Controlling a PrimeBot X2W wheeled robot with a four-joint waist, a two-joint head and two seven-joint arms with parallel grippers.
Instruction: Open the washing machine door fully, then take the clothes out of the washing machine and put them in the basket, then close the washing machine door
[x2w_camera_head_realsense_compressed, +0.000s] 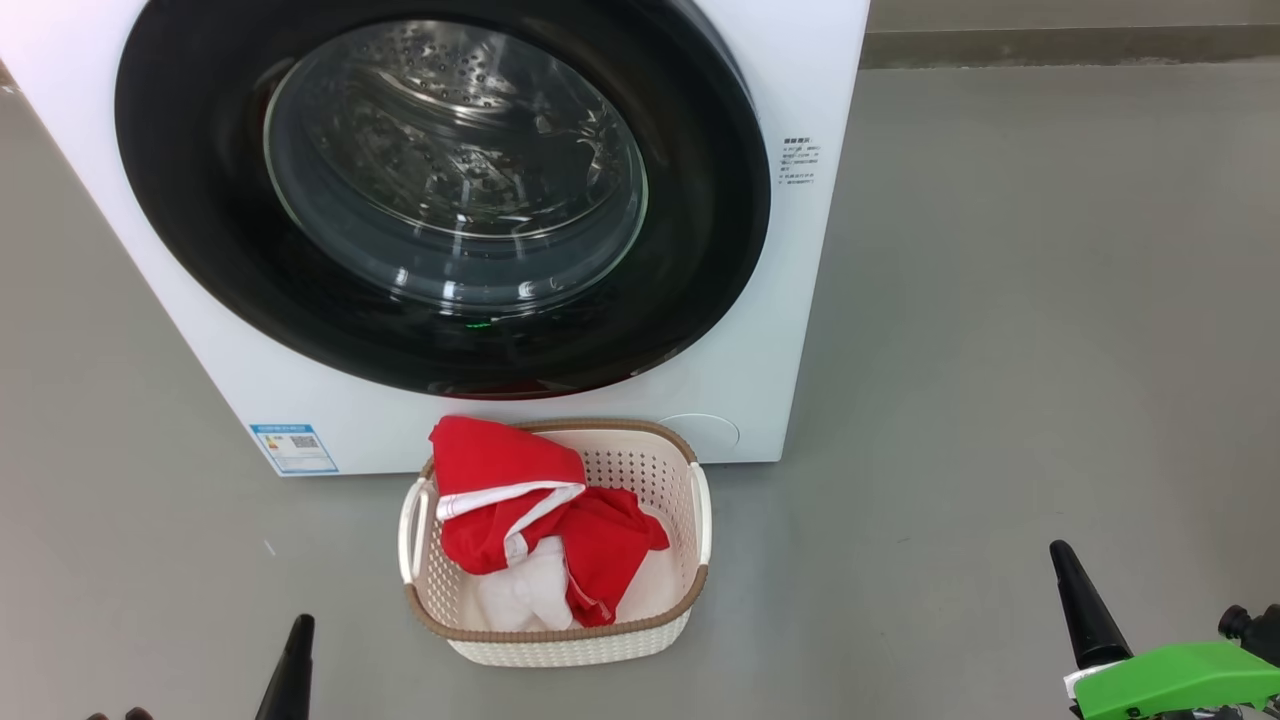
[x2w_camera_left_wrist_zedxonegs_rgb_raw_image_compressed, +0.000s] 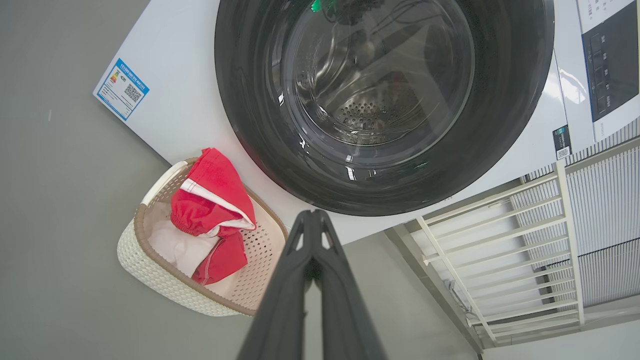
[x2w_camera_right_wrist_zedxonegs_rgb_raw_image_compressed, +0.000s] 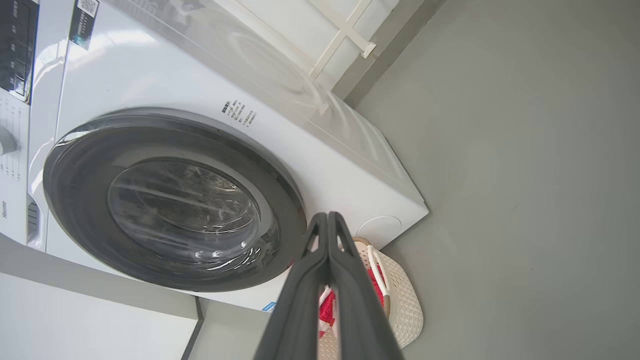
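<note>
all three steps appear done — the clothes (x2w_camera_head_realsense_compressed: 500, 470) are seen in the basket (x2w_camera_head_realsense_compressed: 560, 650) at lower centre, the washing machine door (x2w_camera_head_realsense_compressed: 440, 190) is shut above; left gripper (x2w_camera_left_wrist_zedxonegs_rgb_raw_image_compressed: 312, 220) and right gripper (x2w_camera_right_wrist_zedxonegs_rgb_raw_image_compressed: 327, 222) are pressed together, empty.

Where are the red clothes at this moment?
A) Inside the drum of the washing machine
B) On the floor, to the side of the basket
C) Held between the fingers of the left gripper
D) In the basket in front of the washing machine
D: the clothes lie heaped inside the basket, which stands just in front of the washing machine, below its door, which looks shut.
</note>
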